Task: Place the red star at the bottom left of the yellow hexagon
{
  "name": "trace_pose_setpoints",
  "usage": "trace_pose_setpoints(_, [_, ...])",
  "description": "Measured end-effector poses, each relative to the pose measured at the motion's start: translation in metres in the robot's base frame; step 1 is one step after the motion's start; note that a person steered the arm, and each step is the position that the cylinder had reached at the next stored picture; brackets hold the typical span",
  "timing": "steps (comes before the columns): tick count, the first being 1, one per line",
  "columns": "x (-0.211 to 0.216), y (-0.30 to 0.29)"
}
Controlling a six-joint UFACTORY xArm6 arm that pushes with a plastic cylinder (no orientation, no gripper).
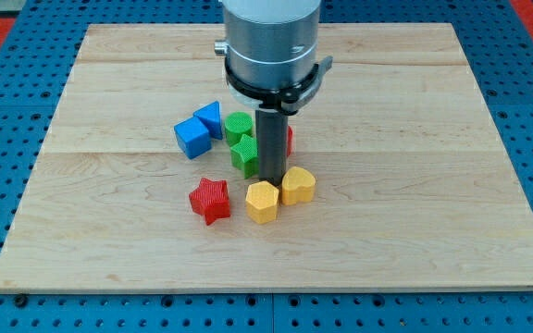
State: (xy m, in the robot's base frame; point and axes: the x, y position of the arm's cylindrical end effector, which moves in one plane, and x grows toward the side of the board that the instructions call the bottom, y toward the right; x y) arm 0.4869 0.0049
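Note:
The red star (210, 200) lies on the wooden board (415, 185), just to the left of the yellow hexagon (262, 202) and level with it, a small gap between them. My tip (271, 181) stands right above the yellow hexagon, between it and the green blocks, about touching the hexagon's top edge. A yellow heart-shaped block (298, 186) touches the hexagon on its right.
Two green blocks (239, 127) (245, 154) sit left of the rod. Two blue blocks (192, 137) (210, 117) lie further left. A red block (289, 141) shows partly behind the rod. A blue pegboard (7, 111) surrounds the board.

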Motion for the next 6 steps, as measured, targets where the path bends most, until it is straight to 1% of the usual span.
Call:
trace_pose_setpoints(4, [0.001, -0.09])
trace_pose_setpoints(5, [0.039, -0.091])
trace_pose_setpoints(6, [0.058, -0.091])
